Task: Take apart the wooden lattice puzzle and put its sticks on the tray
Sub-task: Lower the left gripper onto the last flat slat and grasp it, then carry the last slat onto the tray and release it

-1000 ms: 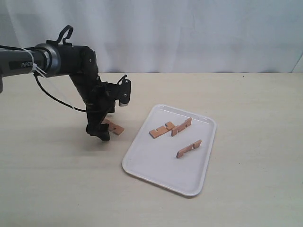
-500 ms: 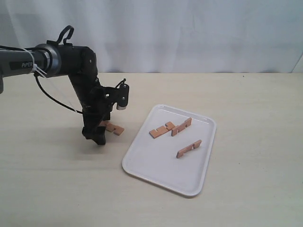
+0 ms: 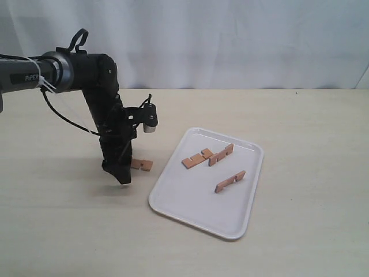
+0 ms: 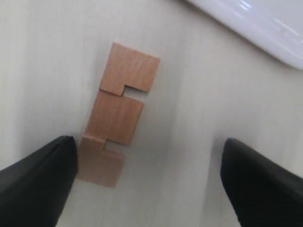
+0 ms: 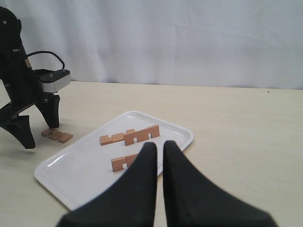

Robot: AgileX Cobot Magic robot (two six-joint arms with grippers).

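Note:
No assembled lattice shows; the wooden puzzle lies apart as four sticks. Three sticks (image 3: 197, 158), (image 3: 221, 154), (image 3: 230, 180) lie on the white tray (image 3: 190, 202). The fourth stick (image 3: 142, 165) lies flat on the table just left of the tray. My left gripper (image 3: 120, 173) stands over it, pointing down, open. In the left wrist view this stick (image 4: 118, 106) lies beside one finger, mostly outside the gap of the left gripper (image 4: 147, 189). My right gripper (image 5: 158, 147) is shut and holds nothing, with the tray (image 5: 80, 175) and its sticks (image 5: 140, 134) beyond it.
The beige table (image 3: 300, 127) spreads to the right of the tray and in front of it. A white curtain (image 3: 230, 40) closes off the back. A corner of the tray's rim (image 4: 265, 23) shows in the left wrist view.
The left gripper has shifted toward the front of the table and lower. The stick on the table now lies slightly nearer the front and turned a little.

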